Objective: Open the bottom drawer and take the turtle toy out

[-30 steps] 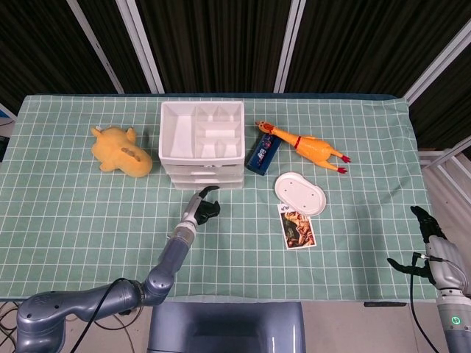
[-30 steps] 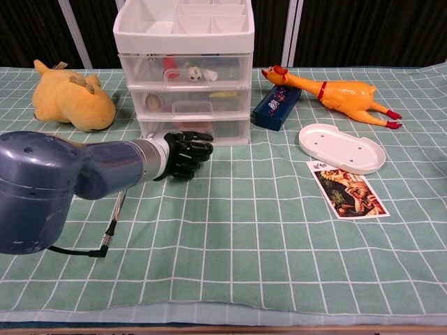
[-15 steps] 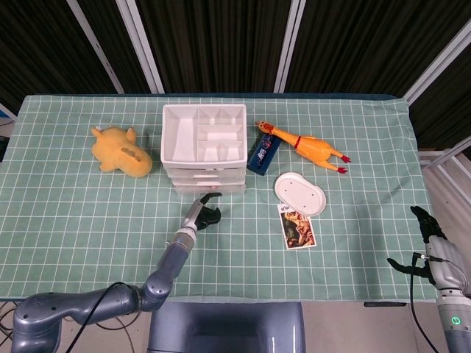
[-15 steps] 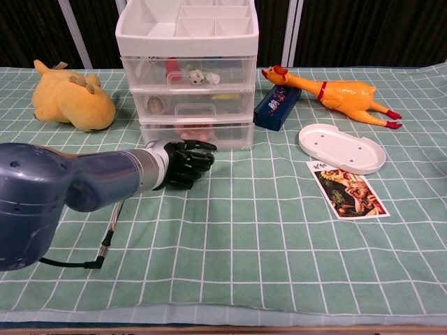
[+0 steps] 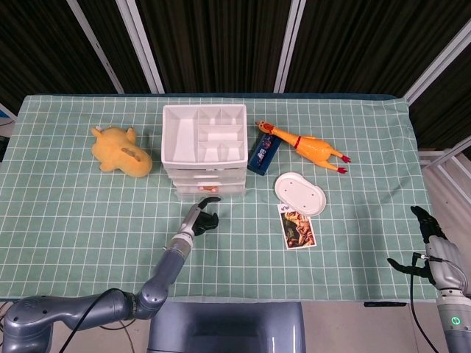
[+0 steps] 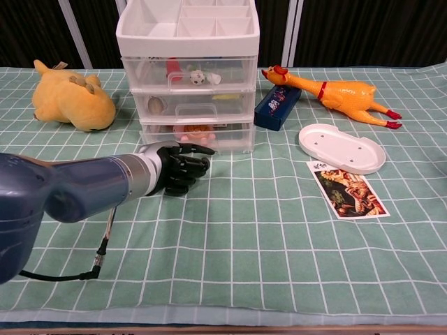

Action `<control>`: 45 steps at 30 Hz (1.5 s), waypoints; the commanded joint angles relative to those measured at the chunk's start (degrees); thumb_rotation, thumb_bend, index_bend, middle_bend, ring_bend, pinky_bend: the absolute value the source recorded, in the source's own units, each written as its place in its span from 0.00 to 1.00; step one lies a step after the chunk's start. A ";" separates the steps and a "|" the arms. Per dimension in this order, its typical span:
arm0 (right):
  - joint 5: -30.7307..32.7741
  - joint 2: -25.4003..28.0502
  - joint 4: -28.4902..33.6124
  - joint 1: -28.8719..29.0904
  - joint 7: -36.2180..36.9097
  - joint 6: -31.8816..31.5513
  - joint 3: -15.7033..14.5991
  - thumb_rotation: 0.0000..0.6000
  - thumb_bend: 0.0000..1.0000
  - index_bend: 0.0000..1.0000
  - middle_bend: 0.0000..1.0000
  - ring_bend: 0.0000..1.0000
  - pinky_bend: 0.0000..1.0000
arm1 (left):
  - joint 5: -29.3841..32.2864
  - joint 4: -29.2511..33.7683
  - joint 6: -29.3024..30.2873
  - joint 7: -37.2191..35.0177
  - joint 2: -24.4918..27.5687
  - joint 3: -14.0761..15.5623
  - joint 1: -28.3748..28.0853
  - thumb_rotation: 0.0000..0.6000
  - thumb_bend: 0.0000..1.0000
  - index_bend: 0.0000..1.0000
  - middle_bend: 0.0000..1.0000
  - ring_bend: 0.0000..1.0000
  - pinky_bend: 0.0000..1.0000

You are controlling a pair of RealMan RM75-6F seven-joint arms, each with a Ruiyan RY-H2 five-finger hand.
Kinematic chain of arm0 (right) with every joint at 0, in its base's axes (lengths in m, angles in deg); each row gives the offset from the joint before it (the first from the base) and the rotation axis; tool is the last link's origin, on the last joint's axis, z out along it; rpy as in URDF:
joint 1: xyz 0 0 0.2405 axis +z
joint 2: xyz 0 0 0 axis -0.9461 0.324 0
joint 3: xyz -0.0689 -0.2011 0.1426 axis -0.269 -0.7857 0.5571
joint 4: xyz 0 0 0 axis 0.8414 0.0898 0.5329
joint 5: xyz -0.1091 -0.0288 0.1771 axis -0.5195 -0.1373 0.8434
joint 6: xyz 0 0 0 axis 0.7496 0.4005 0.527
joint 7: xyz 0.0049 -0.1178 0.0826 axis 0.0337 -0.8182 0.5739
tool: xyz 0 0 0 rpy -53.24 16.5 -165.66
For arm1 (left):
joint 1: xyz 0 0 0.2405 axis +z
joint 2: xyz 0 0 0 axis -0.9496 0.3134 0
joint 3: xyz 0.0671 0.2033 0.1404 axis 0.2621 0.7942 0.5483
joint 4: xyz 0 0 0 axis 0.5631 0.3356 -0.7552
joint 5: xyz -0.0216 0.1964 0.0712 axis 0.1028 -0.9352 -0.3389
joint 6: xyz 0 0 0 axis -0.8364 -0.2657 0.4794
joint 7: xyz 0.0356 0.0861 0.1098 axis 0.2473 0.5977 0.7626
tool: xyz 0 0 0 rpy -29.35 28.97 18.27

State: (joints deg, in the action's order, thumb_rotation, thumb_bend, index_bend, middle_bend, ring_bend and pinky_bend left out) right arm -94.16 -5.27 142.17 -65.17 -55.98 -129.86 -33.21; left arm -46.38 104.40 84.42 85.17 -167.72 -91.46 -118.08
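Observation:
A white three-drawer unit stands at the back of the table. Its bottom drawer sits slightly forward of the two above. A pinkish-orange toy shows through its clear front and is too blurred to identify. My left hand is just in front of that drawer. Its dark fingers are curled and their tips are near the drawer's front lower edge. My right hand hangs off the table's right side with fingers spread, holding nothing.
A yellow plush lies left of the unit. To its right are a blue box, a rubber chicken, a white oval tray and a picture card. A cable trails near the left arm.
My left hand has drawn back toward me, staying against the bottom drawer's front. The drawer front and the unit have come slightly forward with it. The right hand has not moved.

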 commanded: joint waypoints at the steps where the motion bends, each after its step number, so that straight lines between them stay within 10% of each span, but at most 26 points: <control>1: 0.02 -0.03 0.01 0.01 -0.09 -0.02 0.01 1.00 0.13 0.00 0.00 0.00 0.18 | 0.20 1.12 0.28 -0.27 0.61 0.16 0.68 1.00 0.64 0.19 0.93 0.95 1.00; 19: 0.11 -0.08 0.12 -0.01 -0.47 -0.03 -0.02 1.00 0.13 0.00 0.00 0.00 0.18 | -17.09 7.41 9.64 7.73 4.47 5.89 2.06 1.00 0.64 0.21 0.94 0.95 1.00; 29: 0.26 -0.03 0.21 0.01 -0.43 0.11 0.00 1.00 0.13 0.00 0.00 0.00 0.18 | -11.68 5.68 14.76 23.23 4.64 7.05 -1.34 1.00 0.64 0.24 0.95 0.96 1.00; 45: 0.34 0.02 0.26 0.02 -0.36 0.21 0.01 1.00 0.13 0.00 0.00 0.00 0.18 | -6.55 4.86 14.84 27.80 4.71 6.50 -1.60 1.00 0.64 0.27 0.95 0.96 1.00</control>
State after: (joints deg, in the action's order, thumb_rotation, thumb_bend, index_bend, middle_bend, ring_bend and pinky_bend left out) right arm -93.81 -5.25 142.42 -65.15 -56.34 -129.65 -33.19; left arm -53.16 109.08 99.29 112.76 -163.12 -84.96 -119.71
